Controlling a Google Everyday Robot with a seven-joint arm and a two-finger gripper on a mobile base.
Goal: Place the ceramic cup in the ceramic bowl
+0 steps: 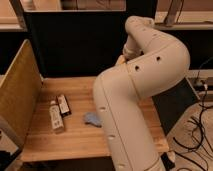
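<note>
Ceramic cup is not showing itself plainly anywhere, and neither is the ceramic bowl. Filling most of the view is the thick white jointed robot arm [130, 95], which is rising from the near edge, folding at a high elbow and dropping away behind itself. Under the arm is lying the pale wooden plank table [75, 137], with a tall wooden panel [17, 90] standing well to the arm's left. Between that panel and the arm are lying a white oblong packet [56, 120] and, just beside it on the far side, a small pale box with dark edges. Smallest, a blue-grey lumpy object [91, 118] is sitting right against the arm's left flank, partly covered by it. I am judging it likelier a cloth than a cup or bowl.

The gripper is hiding behind the arm's upper bend, on the arm's far side, so I cannot tell whether it is wide, narrow or carrying anything. The blue-grey object is lying nearer the camera than the gripper and to the arm's left.
</note>
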